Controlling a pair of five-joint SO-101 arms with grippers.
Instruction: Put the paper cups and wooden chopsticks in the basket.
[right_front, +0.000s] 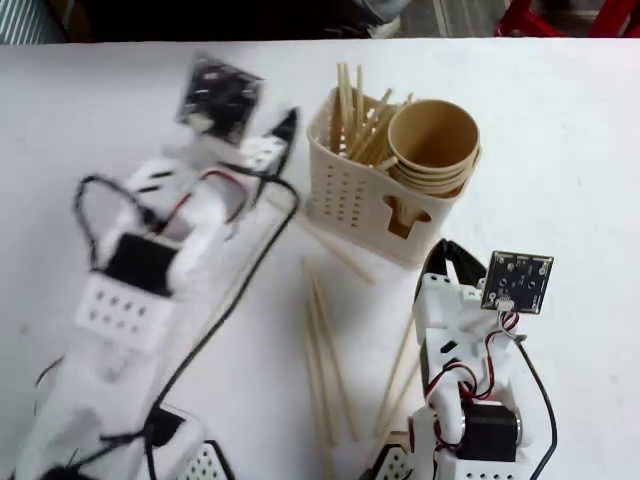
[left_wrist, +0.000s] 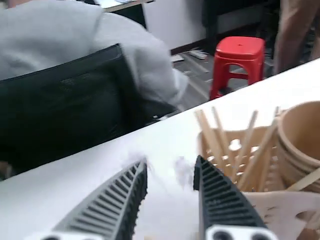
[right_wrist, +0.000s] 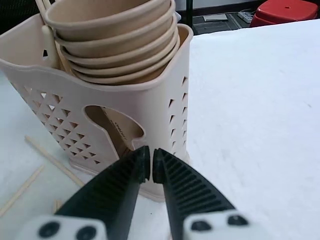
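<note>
A cream perforated basket (right_front: 350, 190) stands mid-table with a stack of paper cups (right_front: 435, 145) and several wooden chopsticks (right_front: 355, 110) upright inside it. More chopsticks (right_front: 320, 350) lie loose on the table in front of it. My left gripper (right_front: 278, 140) hangs open and empty just left of the basket; in the left wrist view its fingers (left_wrist: 170, 172) are spread, with the basket (left_wrist: 280, 200) and cups (left_wrist: 300, 135) beyond. My right gripper (right_front: 455, 262) sits shut in front of the basket's right corner, its tips (right_wrist: 150, 156) close to the basket wall (right_wrist: 60, 100), below the cups (right_wrist: 115, 40).
White table, with open room to the right of the basket. Black cables (right_front: 240, 270) trail from the left arm across the table. A loose chopstick (right_wrist: 50, 157) lies by the basket's foot. A red stool (left_wrist: 239, 55) and a chair stand beyond the table's far edge.
</note>
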